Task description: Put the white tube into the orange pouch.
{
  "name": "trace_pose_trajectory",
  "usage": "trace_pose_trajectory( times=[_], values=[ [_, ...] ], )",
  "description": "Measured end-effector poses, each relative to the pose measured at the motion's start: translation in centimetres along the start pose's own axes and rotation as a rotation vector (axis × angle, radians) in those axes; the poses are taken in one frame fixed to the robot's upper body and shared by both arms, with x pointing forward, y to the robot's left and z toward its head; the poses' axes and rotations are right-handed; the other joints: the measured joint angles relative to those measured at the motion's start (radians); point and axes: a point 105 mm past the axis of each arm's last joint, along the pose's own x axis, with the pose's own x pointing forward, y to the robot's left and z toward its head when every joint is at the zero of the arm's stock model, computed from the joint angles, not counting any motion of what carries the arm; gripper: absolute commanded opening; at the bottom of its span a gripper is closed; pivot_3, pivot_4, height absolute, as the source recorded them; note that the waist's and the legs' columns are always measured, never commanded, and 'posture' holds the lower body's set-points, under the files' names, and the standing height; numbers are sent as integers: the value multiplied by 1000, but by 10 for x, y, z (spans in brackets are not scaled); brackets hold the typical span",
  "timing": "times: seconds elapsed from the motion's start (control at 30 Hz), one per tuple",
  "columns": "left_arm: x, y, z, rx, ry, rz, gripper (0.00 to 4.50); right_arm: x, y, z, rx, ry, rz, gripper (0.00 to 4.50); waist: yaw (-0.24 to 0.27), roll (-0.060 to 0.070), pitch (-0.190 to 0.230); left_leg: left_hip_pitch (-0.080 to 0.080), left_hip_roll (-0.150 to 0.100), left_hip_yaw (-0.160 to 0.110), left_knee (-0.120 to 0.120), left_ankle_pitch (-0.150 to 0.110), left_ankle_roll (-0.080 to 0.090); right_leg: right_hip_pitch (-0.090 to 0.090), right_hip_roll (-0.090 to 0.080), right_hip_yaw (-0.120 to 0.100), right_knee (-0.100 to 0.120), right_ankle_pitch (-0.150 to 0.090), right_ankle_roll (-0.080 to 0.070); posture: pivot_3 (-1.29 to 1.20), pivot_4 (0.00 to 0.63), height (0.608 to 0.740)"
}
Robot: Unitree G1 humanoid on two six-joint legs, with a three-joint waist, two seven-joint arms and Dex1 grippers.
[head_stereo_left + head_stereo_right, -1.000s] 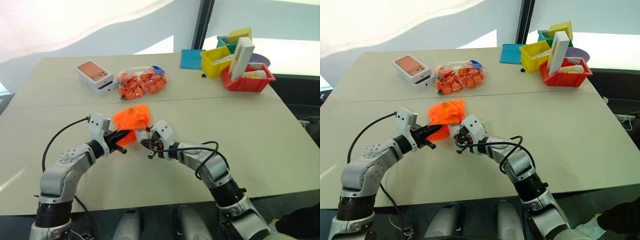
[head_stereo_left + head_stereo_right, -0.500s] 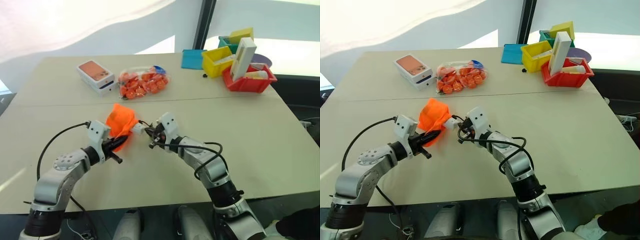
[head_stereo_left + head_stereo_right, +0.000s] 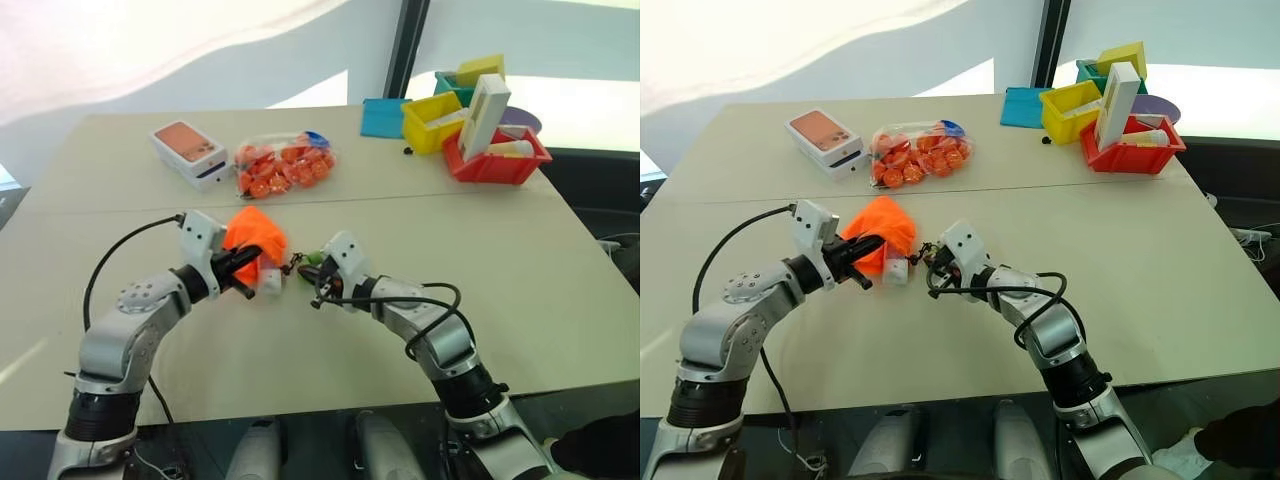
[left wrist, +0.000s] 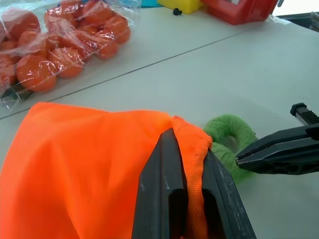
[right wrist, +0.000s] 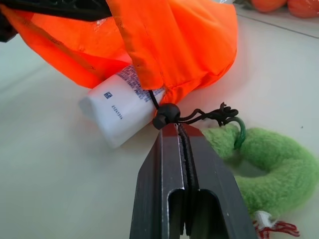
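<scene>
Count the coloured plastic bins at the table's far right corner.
3: a red bin nearest, a yellow bin beside it, and a teal bin behind; others may be hidden behind them.

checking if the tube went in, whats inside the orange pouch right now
The white tube is partly inside the orange pouch: its flat crimped end sticks out of the opening, and the rest is covered by the fabric. The left gripper pinches the pouch's edge.
</scene>
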Motion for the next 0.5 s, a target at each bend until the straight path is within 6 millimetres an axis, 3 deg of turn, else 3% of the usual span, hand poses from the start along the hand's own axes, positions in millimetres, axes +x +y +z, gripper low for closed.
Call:
trace_pose_trajectory(
  times=[0.17, 0.33, 0.5],
  values=[
    [0, 4, -7, -17, 21, 3, 0, 21, 7, 0, 17, 5, 16, 32, -2, 0, 0, 0, 0, 0, 0, 0, 0, 0, 0, 0, 0, 0, 0, 0, 150, 740],
    [-1, 9, -15, -39, 38, 12, 0, 50, 14, 24, -2, -75, 5, 32, -3, 0, 0, 0, 0, 0, 0, 0, 0, 0, 0, 0, 0, 0, 0, 0, 150, 740],
    [-7, 19, -16, -46, 34, 37, 0, 60, 18, 27, -25, -94, 12, 32, 0, 0, 0, 0, 0, 0, 0, 0, 0, 0, -1, 0, 0, 0, 0, 0, 150, 740]
  ],
)
